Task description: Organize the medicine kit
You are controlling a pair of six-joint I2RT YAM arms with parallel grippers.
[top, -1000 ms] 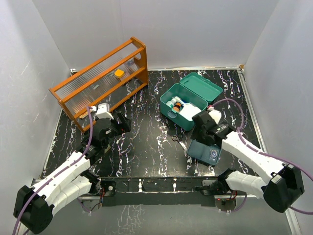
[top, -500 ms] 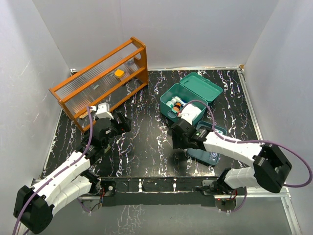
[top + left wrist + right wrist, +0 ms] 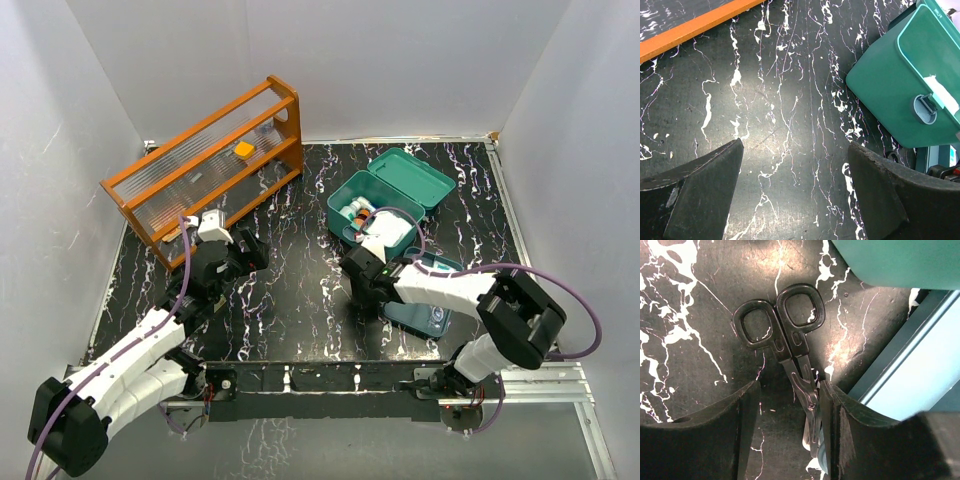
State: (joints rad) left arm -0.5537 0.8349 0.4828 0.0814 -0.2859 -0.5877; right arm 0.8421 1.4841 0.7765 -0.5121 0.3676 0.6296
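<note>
The teal medicine kit (image 3: 372, 213) stands open at the back right, its lid (image 3: 415, 173) tipped back, with small bottles and a white packet inside. Its front wall and latch show in the left wrist view (image 3: 910, 85). Black scissors (image 3: 782, 325) lie flat on the table in front of it. My right gripper (image 3: 360, 276) is low over them and open. In the right wrist view it (image 3: 789, 407) straddles the blades, which lie close against the right finger (image 3: 840, 430). My left gripper (image 3: 246, 250) is open and empty over bare table, also in its own view (image 3: 795, 167).
A blue-grey divided tray (image 3: 428, 308) lies just right of the scissors, and its edge shows beside my right finger (image 3: 905, 375). An orange wooden rack (image 3: 205, 165) stands at the back left. White walls close in the black marbled table.
My right arm has swung left from over the blue-grey tray and come down over the scissors. The left arm has not moved.
</note>
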